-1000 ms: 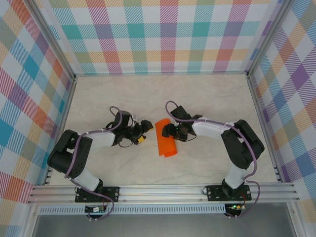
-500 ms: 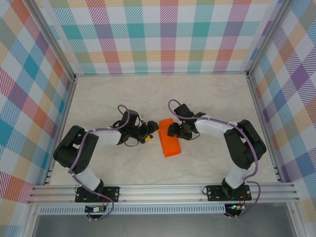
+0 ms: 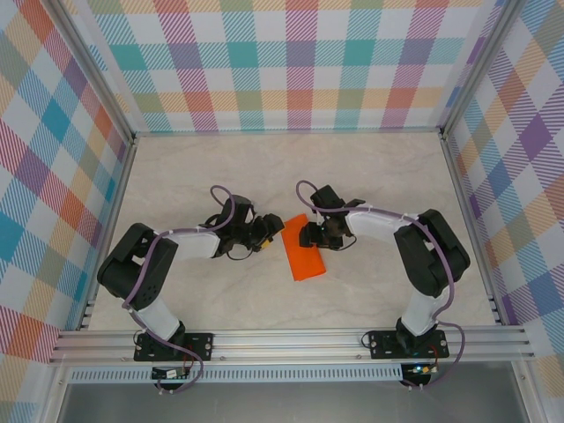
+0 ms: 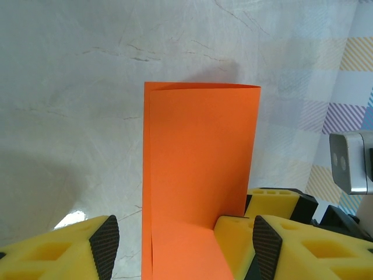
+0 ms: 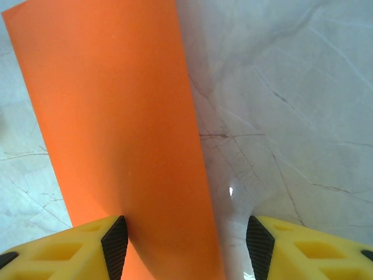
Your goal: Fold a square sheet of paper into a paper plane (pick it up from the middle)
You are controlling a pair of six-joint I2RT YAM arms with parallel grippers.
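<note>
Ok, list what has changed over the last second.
The left end effector slid right, up to the left edge of the folded orange sheet. The sheet shifted slightly right, and the right end effector nudged right with it. Nothing was visibly gripped or released. Both end effectors are open at the sheet, which stays folded on the table.

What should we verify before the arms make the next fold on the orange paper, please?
1. Sheet of paper folded in half and lying flat on the table: ok.
2. Folded layers aligned: not ok; in the left wrist view the layer edges sit slightly offset along one long side.
3. Left gripper open, a finger on either side of the paper's end: ok.
4. Right gripper open, low over the paper: ok.
5. Crease pressed sharp along its whole length: cannot tell.
</note>
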